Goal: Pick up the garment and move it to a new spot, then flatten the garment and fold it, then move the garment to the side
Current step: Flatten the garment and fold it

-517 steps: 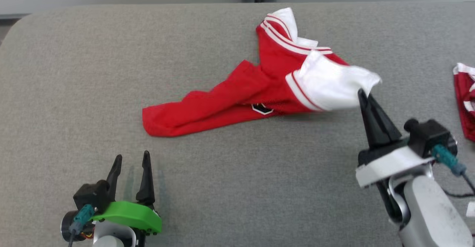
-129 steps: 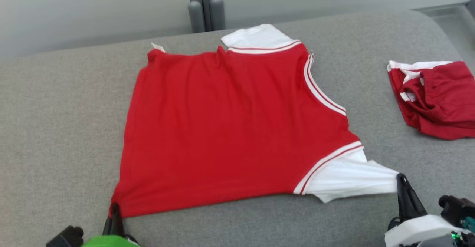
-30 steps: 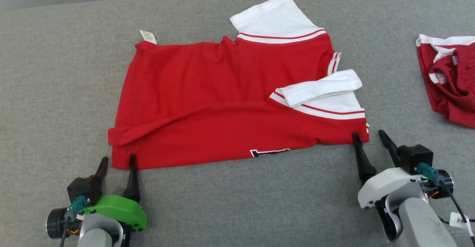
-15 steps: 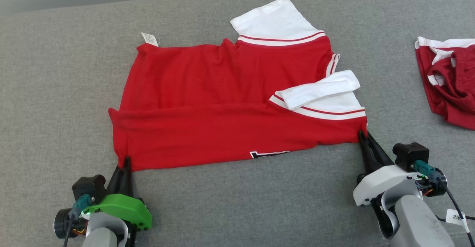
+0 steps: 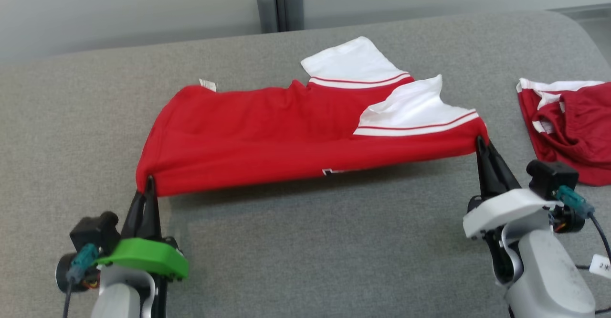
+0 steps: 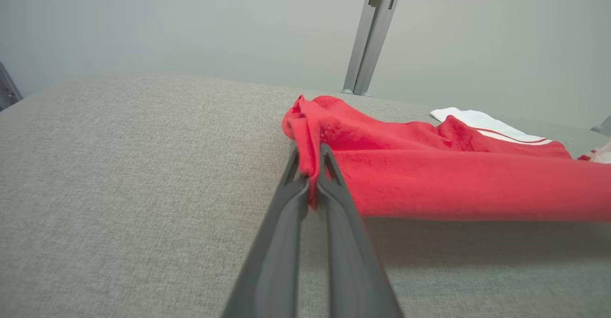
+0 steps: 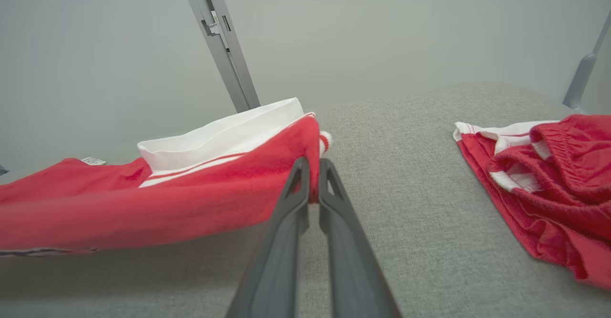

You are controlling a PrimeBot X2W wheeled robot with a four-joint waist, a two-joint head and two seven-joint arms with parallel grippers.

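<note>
Both clamped: left gripper (image 5: 149,186) and right gripper (image 5: 481,147) each pinch a near corner of the red white-sleeved jersey (image 5: 286,132), front edge lifted off the grey table (image 5: 305,251), far half on it; I reckon either thin pinch slipping under tension spoils the fold.

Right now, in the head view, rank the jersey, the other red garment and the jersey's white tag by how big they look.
1. jersey, by far the largest.
2. other red garment, though the picture's edge cuts it off.
3. white tag, tiny.
</note>
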